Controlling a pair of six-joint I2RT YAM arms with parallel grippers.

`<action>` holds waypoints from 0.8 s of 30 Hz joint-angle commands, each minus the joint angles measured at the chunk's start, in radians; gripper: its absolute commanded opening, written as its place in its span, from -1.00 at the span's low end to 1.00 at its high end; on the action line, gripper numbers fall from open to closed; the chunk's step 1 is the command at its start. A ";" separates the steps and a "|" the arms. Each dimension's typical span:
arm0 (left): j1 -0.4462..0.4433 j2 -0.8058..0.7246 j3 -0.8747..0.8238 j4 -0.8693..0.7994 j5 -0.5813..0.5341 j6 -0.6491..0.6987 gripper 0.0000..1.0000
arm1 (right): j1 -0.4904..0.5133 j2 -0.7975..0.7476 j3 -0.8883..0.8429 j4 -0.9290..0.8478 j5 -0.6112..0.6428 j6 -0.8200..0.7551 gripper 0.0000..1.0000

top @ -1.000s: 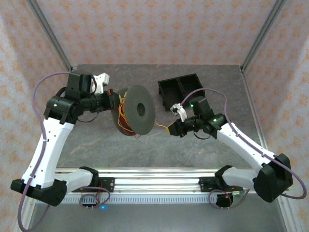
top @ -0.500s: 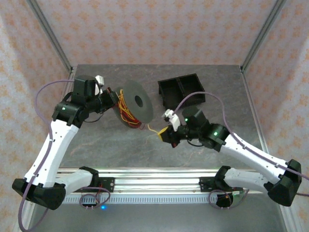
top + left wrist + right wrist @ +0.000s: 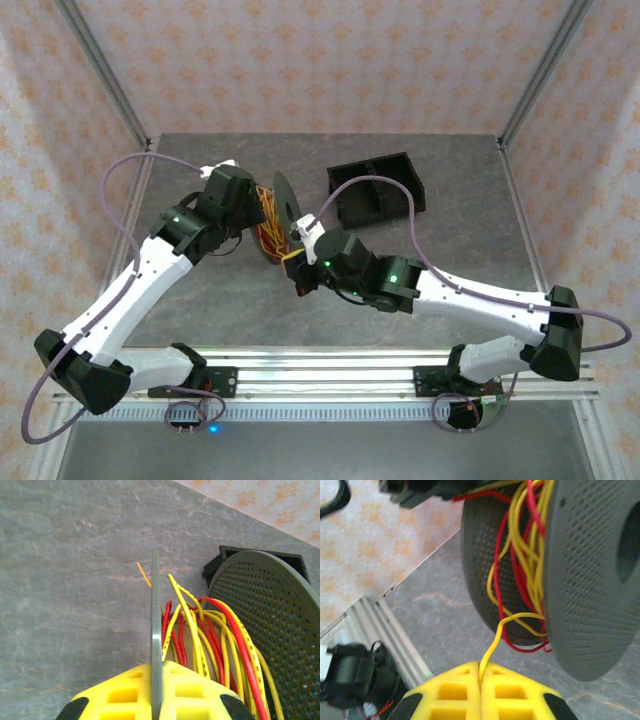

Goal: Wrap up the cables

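- The table (image 3: 200, 290) lies under both grippers, and I see no loose wire trailing across it in the overhead view.
- The spool (image 3: 590, 580) stands on edge. One thin flange sits right between the left gripper's fingers, and the perforated far flange is just off to its right.
- A black bin (image 3: 375, 190) sits beyond the right gripper, apart from the work.
- My left gripper (image 3: 156, 685) is clamped on that flange edge and holds the spool up.
- My right gripper (image 3: 481, 680) is pinched together on a single yellow strand, close beneath the spool.
- The cables (image 3: 520, 570), red and yellow, hang in loose loops between the flanges, directly ahead of the right gripper.
- The yellow tail (image 3: 492, 650) running from the right gripper's fingers up into the loops is short.
- I judge most of the winding done. What remains is laying in this tail and snugging the slack loops.
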 commanded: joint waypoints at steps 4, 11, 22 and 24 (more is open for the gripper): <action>-0.063 0.027 0.028 0.079 -0.188 0.123 -1.00 | 0.007 0.011 0.158 0.060 0.247 0.068 -1.00; -0.098 0.057 0.035 0.090 -0.121 0.220 -1.00 | -0.078 0.127 0.303 -0.040 0.197 0.127 -1.00; -0.114 0.057 0.024 0.071 -0.047 0.311 -1.00 | -0.169 0.204 0.410 -0.122 0.041 0.114 -1.00; -0.113 0.060 0.028 0.070 -0.038 0.311 -1.00 | -0.169 0.223 0.431 -0.139 0.004 0.106 -1.00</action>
